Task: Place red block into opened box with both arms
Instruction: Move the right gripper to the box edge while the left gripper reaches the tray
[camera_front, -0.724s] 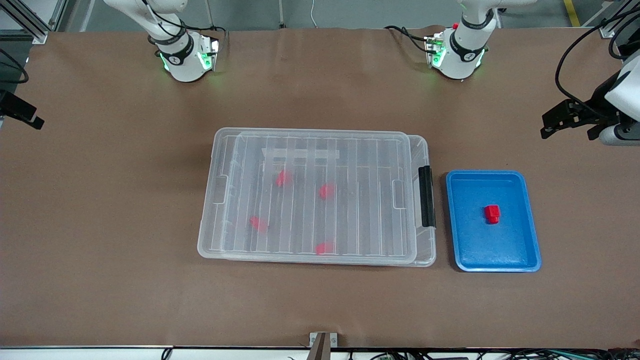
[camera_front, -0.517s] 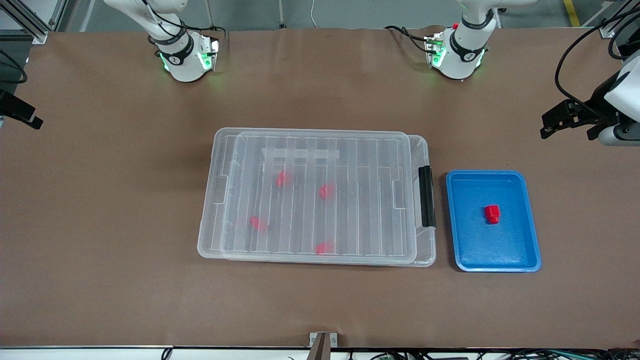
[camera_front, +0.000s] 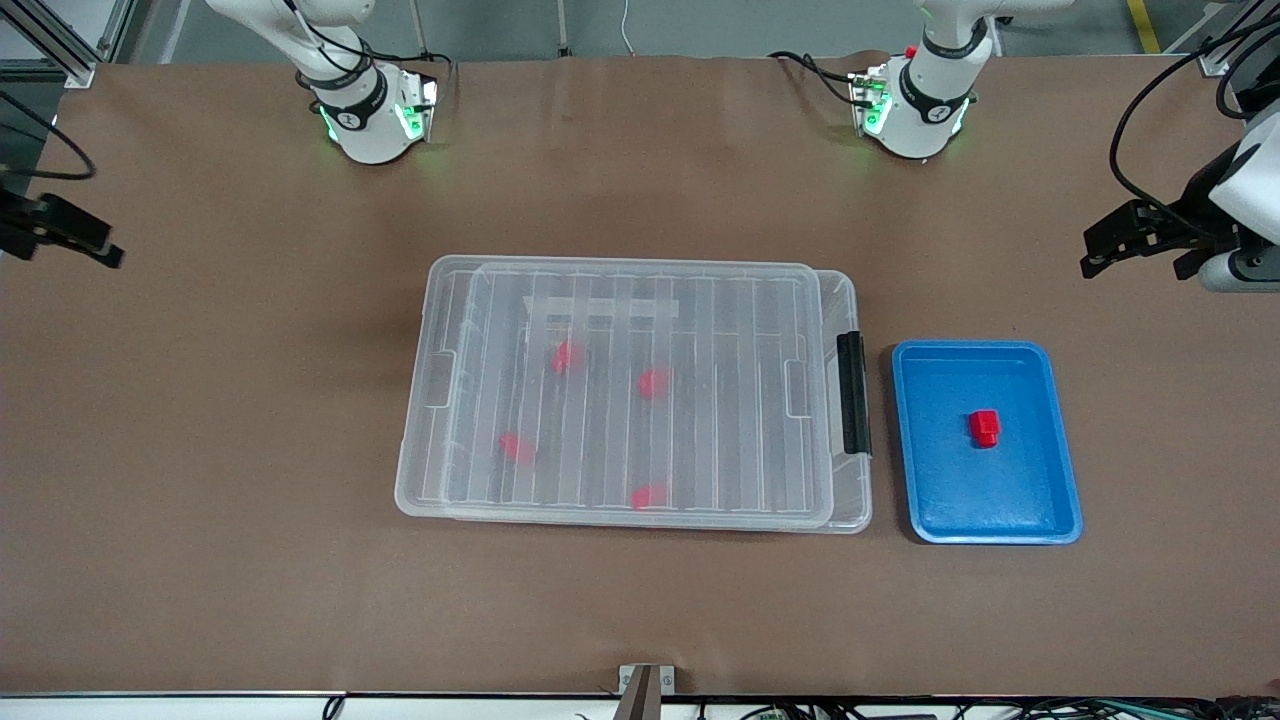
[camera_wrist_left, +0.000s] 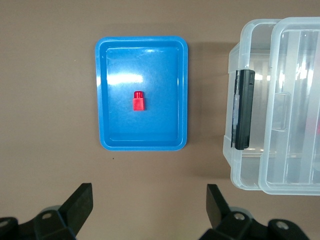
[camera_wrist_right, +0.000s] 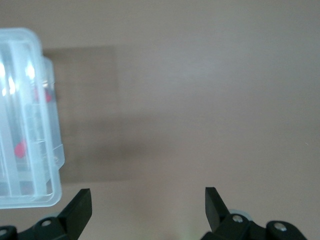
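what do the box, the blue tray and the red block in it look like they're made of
Box: clear, glossy plastic; red pieces show through its ribbed lid.
Blue tray: probably smooth moulded plastic, with a sheen on its floor.
Red block: opaque, likely hard plastic, with crisp edges.

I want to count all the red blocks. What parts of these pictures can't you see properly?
- Red pieces in the box: front view, blurred by the ribbed lid; shapes unclear.
- Right wrist view: the picture's edge cuts off most of the box.
- Left gripper and right gripper: wrist views, open, bodies cut off by the edge.
- Red block on the blue tray: clear.
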